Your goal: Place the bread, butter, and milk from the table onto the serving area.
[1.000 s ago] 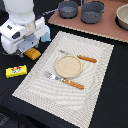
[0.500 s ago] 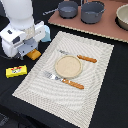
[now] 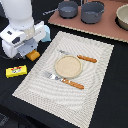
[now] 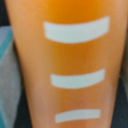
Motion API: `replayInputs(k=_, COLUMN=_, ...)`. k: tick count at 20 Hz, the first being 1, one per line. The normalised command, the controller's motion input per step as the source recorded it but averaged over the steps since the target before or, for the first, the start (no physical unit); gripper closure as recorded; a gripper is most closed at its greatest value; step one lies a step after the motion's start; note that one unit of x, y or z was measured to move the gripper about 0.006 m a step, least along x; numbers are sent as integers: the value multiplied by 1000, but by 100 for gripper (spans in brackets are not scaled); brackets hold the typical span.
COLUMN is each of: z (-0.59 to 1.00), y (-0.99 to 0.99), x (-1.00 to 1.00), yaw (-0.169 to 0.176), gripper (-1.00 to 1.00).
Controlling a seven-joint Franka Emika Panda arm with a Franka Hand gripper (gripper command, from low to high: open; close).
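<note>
Wrist view fills with the bread (image 4: 70, 65) right under the claw (image 3: 31, 52), grip unclear, so closing off-centre could slip.

I count two grey pots (image 3: 68, 8), one plate (image 3: 67, 65), one butter (image 3: 15, 71), one bread (image 3: 33, 55).
</note>
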Motion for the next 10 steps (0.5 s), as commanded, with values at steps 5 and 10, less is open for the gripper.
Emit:
replayInputs(k=5, z=496, y=-106, x=177, yaw=-5, gripper=100)
replayInputs(k=10, z=1000, y=7, x=663, yaw=-60, gripper=100)
